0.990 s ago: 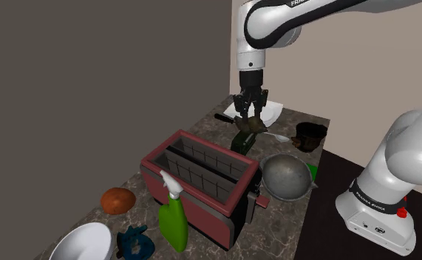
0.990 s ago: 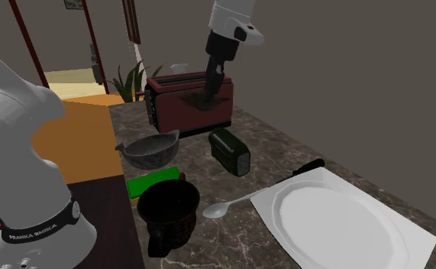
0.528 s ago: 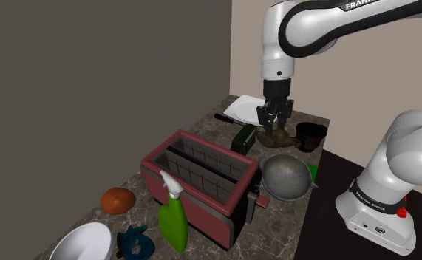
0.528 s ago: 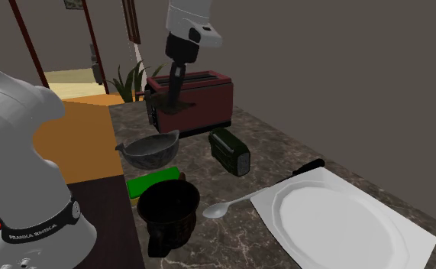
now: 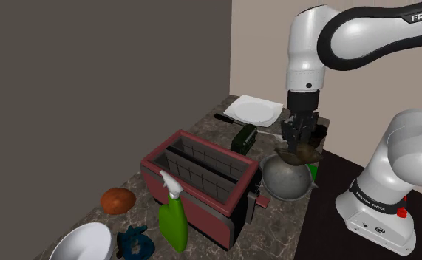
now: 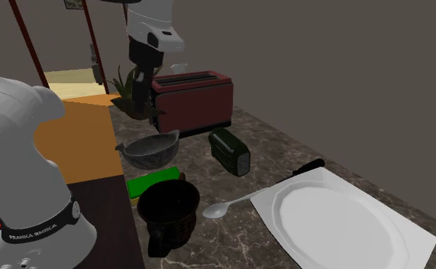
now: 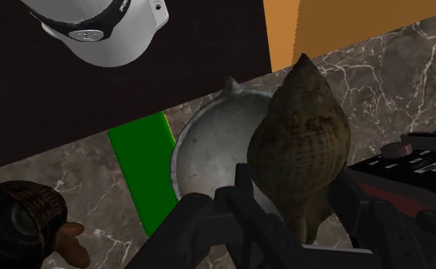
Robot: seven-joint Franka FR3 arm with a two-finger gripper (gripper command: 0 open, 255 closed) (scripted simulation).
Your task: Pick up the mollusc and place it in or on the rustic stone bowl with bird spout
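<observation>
Between the two black fingers of the tool (image 7: 296, 210) sits a brown, ribbed spiral shell (image 7: 300, 134) with a pointed tip. The fingers pinch it from both sides, and its tip points away from the hand. From the shoulder view the tool (image 5: 299, 134) hangs upright with the shell (image 5: 298, 154) at its end. The second exterior view shows the tool (image 6: 141, 101) in the air, apart from what stands under it.

Straight beneath the tool is a round grey stone bowl (image 7: 208, 153) with a small pointed spout, and the shell hangs over it without touching it. The grey stone bowl (image 5: 283, 183) (image 6: 143, 157) stands on a dark, white-veined marble bench (image 7: 376, 69) (image 5: 276, 230).

Just beside the bowl lies a flat bright green block (image 7: 143, 172) (image 6: 153, 184). A dark brown mug (image 7: 17, 222) (image 6: 168, 208) with a handle stands a little past the block. On the tool's other side is a dark red two-slot toaster (image 5: 198, 181) (image 6: 197, 103).

Farther from the tool, a dark green boxy object stands on the bench. Beyond it are a white spoon (image 6: 235, 204) with a black handle (image 6: 308, 166) and a white plate (image 6: 334, 218) (image 5: 255, 111).

Farthest from the tool, past the toaster at the shoulder view's lower left, are four more things:
- a green spray bottle (image 5: 174, 220)
- an orange-brown rounded lump (image 5: 117, 199)
- a white bowl (image 5: 81, 244)
- a small blue object (image 5: 133, 242)
</observation>
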